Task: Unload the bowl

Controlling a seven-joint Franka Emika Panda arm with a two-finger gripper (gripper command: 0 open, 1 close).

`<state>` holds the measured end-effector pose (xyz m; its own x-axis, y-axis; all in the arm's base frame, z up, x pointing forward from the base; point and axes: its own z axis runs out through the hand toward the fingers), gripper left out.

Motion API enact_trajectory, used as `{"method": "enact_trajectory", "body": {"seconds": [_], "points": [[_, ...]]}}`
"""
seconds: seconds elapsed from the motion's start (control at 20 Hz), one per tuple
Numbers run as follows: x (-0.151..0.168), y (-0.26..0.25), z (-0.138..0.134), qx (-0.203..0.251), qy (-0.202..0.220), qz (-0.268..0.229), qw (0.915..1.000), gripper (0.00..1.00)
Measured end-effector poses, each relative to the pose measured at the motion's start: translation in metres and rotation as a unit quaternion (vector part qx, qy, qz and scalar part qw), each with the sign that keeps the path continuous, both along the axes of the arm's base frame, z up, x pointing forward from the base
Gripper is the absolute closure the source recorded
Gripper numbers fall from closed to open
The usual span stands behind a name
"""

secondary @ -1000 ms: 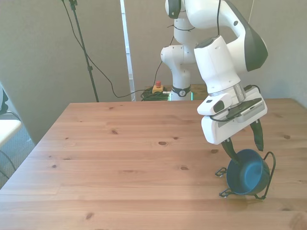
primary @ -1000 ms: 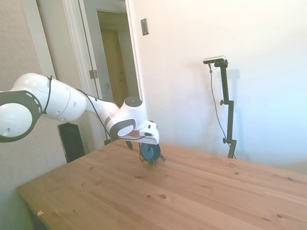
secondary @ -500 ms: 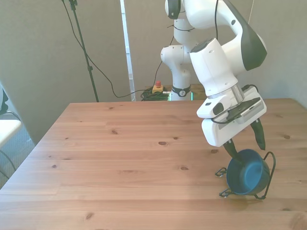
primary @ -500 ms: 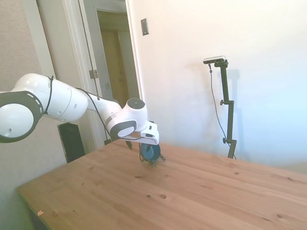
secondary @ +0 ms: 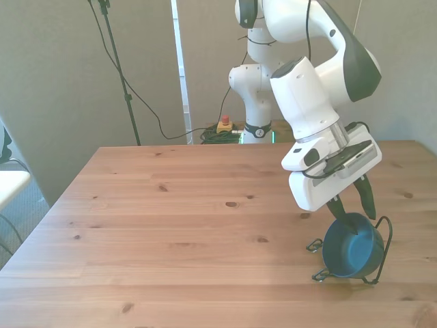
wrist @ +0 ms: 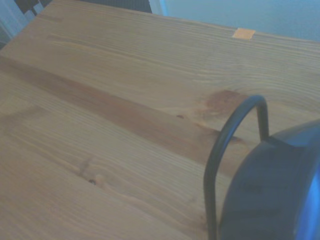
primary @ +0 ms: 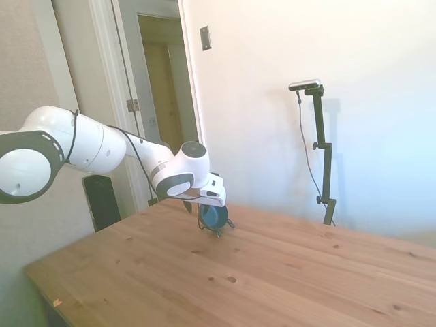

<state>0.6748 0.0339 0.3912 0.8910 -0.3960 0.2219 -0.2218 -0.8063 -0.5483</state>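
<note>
The arm [secondary: 311,96] is angled down over the table, and the gripper [secondary: 351,209] is held with fingers [secondary: 367,197] spread.

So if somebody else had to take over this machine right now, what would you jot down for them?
Gripper: open, fingers straddling the bowl's upper rim, not closed on it.
Bowl: dark blue, propped on edge in the wire rack, near the front view's right end of the table.
Done: the approach only.
Left: close on the rim, lift the bowl clear of the rack, set it on the table.
</note>
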Motion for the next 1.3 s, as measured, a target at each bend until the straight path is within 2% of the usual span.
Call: {"method": "enact_trajectory", "body": {"seconds": [0.85,1.3], "points": [[0.015,-0.003,0.000,0.026,0.010,0.004,0.9996,1.00],[0.018,-0.011,0.021,0.061,0.001,-0.003,0.9981,1.00]]}}
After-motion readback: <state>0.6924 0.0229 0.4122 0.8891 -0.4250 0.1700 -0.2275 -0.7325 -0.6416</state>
